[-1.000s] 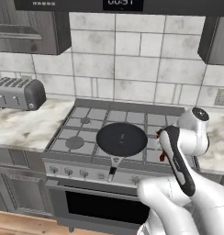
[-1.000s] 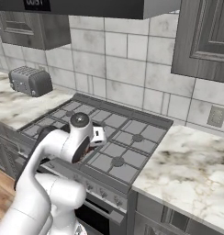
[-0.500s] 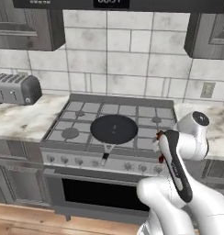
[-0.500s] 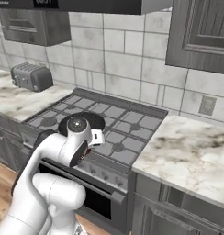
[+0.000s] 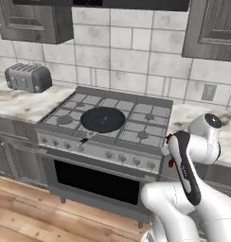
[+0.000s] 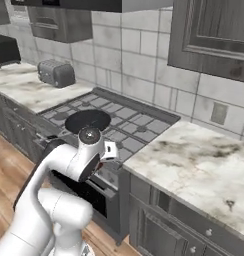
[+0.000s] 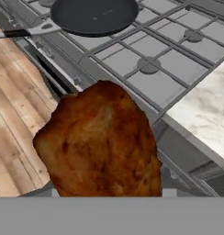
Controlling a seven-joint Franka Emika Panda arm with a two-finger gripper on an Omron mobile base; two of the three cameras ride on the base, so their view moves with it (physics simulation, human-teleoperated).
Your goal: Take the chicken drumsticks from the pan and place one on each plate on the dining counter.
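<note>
Hand view shows a big orange-brown chicken drumstick (image 7: 102, 142) right up close to the camera, low in the middle. It sits just where the gripper's fingers would be and hides them, so the gripper looks closed on the drumstick. Far behind it, up and to the left, the black pan (image 7: 93, 15) rests on the grey stove (image 7: 164, 50), well apart from the drumstick. Wooden floor (image 7: 17, 119) lies to the left, and a white marble counter (image 7: 208, 114) is to the right.

From the left base view, a toaster (image 5: 28, 77) stands far left, the pan (image 5: 102, 119) sits mid-stove, and the gripper (image 5: 170, 158) hangs past the stove's near right corner, with a small dark red bit showing there.
</note>
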